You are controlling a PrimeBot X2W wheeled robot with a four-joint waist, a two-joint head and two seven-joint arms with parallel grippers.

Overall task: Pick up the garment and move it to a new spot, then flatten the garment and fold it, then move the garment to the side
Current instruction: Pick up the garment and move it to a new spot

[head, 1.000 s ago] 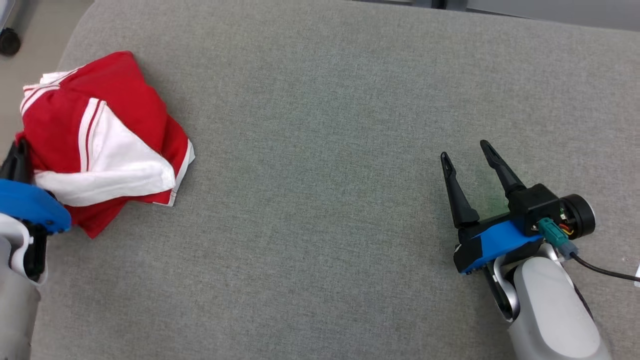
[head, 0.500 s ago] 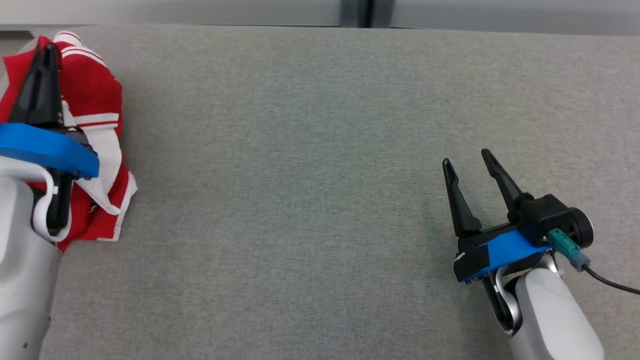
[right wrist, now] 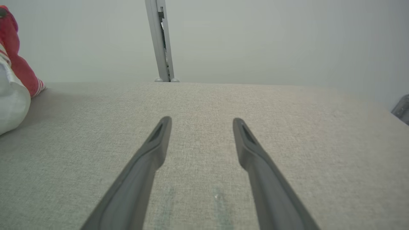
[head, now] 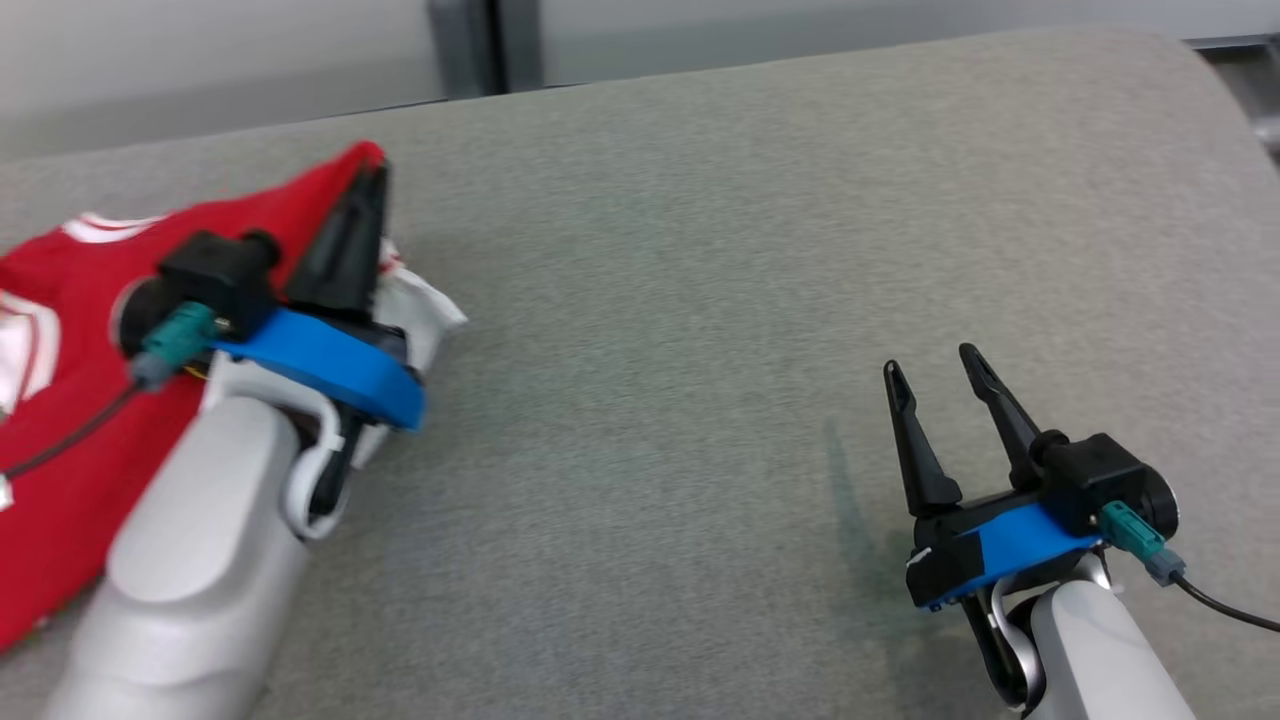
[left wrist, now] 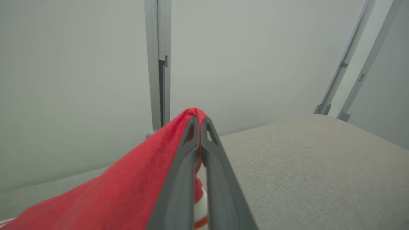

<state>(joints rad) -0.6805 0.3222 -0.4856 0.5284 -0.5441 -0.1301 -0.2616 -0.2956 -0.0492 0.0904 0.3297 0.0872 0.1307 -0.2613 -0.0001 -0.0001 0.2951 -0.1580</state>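
Red-and-white garment [head: 90, 270] sits bunched at the left end of the grey padded surface [head: 650, 300], one red edge drawn up off it; first step in hand, I judge: pick-up made, new spot not reached; flattening, folding and setting aside all left. Left gripper [head: 372, 185] pressed together, pinching that red edge at its tips; right gripper [head: 930, 362] spread wide, holding nothing, well apart to the right.

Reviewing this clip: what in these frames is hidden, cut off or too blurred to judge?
- Head view: the garment runs off the left edge and is partly covered by the left arm, so its type is unclear.
- Head view: the left gripper is motion-blurred.
- Left wrist view: its fingers hide how much cloth they pinch.
- Right wrist view: the garment is cut by the left edge.
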